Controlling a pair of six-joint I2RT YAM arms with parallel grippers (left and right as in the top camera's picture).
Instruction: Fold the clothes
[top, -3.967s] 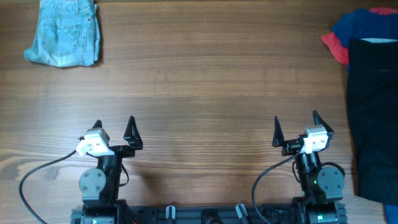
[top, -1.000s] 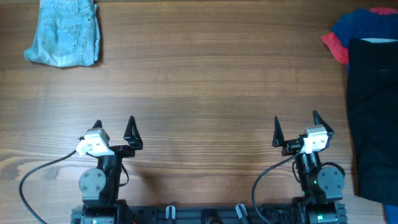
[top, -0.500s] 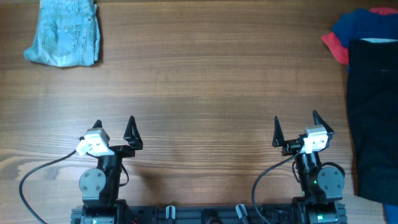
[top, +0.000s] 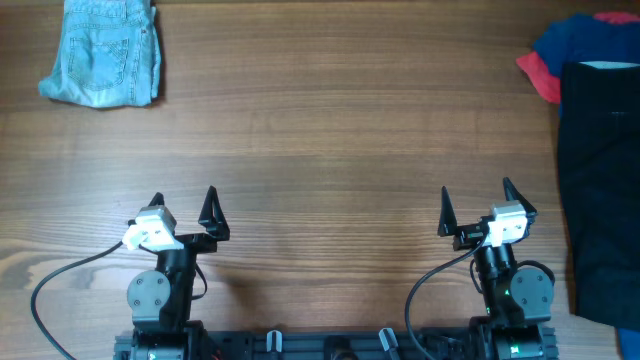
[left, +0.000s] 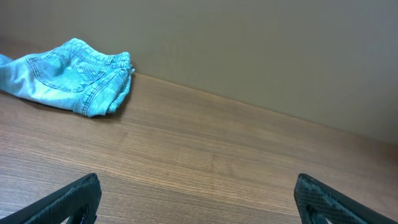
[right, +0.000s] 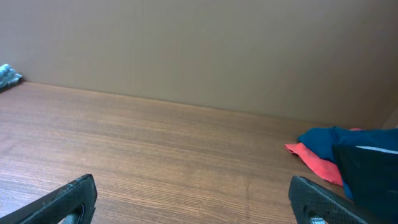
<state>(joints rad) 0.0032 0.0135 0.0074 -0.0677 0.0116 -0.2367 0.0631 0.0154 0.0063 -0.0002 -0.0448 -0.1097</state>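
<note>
**Both pincers spread wide, clothes lie far off to the sides**

The left pincer (top: 183, 200) sits low over the brown wooden table (top: 320, 140), jaws spread wide over bare wood and gripping nothing. The right pincer (top: 476, 195) is in the same pose, jaws fully apart, also gripping nothing.

The light blue denim shorts with stitched back pockets (top: 102, 55) lie folded well ahead of the left pincer and a little to its left, at the far table edge. In the left wrist view they sit up-left of the left finger, by the back wall.

The plain black garment (top: 600, 180) lies flat to the right of the right pincer, running from beside it to well ahead, near but not touching. The dark blue garment (top: 575, 40) lies ahead-right of the right pincer, beyond the black one, its near edge covered by the black cloth. The red garment (top: 538, 75) pokes out from the blue one on the side facing the pincer, well apart from it.
</note>
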